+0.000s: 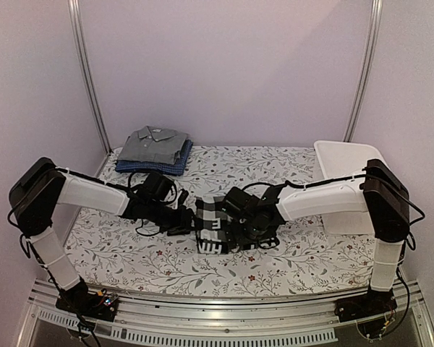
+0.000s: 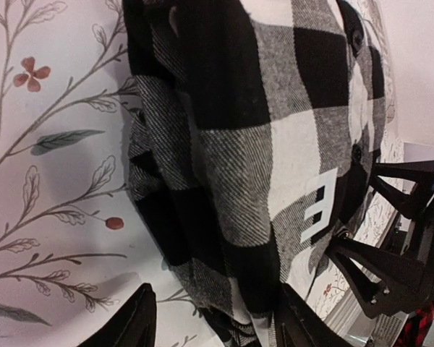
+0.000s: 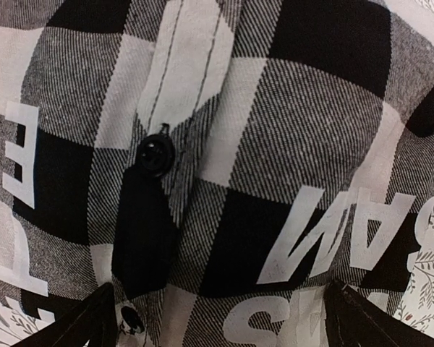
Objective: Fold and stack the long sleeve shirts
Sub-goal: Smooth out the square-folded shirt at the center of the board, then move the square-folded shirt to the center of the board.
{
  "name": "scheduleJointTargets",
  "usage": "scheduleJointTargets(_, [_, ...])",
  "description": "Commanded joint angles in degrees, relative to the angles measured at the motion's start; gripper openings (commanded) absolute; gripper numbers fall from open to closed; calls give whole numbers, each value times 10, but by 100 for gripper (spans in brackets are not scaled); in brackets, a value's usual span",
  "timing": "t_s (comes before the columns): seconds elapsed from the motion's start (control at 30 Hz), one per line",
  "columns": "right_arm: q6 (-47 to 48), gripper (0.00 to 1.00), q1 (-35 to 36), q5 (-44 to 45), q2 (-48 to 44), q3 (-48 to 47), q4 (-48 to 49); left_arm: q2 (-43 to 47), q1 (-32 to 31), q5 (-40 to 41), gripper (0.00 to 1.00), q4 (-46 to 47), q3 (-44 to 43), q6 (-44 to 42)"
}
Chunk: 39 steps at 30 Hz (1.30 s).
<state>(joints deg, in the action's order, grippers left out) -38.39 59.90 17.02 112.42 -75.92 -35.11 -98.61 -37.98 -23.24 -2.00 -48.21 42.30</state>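
- The checked shirt [image 1: 215, 224] lies folded into a compact bundle on the bench [image 1: 296, 264], near its centre, between the two arms.
- The grey shirt [image 1: 155, 144] sits folded on the blue shirt [image 1: 176, 166] at the far left corner, and the white basket [image 1: 343, 163] stands at the far right.
- The checked cloth looks soft, light and limp. Its layers would probably slide apart, so I judge the best hold is on both side edges through every layer.
- The left end effector [image 2: 217, 318] sits low at the bundle's left edge. Its fingers are spread, with the fold between them and nothing pinched.
- The right end effector [image 3: 217, 318] hangs close over the button placket [image 3: 155, 155], its fingers spread wide and holding nothing.
- Both forearms reach inward from the sides with the elbows raised.
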Motion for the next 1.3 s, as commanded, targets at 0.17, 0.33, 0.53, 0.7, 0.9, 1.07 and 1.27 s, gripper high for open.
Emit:
scheduleJointTargets(0.17, [-4,99,-8,19,-92,13,-10,-49,1,16,53,-9,-38,-10])
scheduleJointTargets(0.33, [2,99,-29,24,-121,43,5,-79,-11,33,46,-24,-64,1])
scheduleJointTargets(0.53, [10,99,-68,3,-156,101,52,-105,-22,53,26,-43,-82,22])
scheduleJointTargets(0.7, [18,94,-117,-30,-159,143,110,-109,-21,58,5,-55,-89,20])
scheduleJointTargets(0.9, [31,69,-130,-40,-131,122,121,-82,0,61,1,-104,-90,-39])
scheduleJointTargets(1.07, [28,56,-127,-75,-111,120,141,-50,47,36,1,-144,-78,-109])
scheduleJointTargets(1.27, [26,52,-119,-107,-75,97,162,-50,71,13,3,-172,-89,-162])
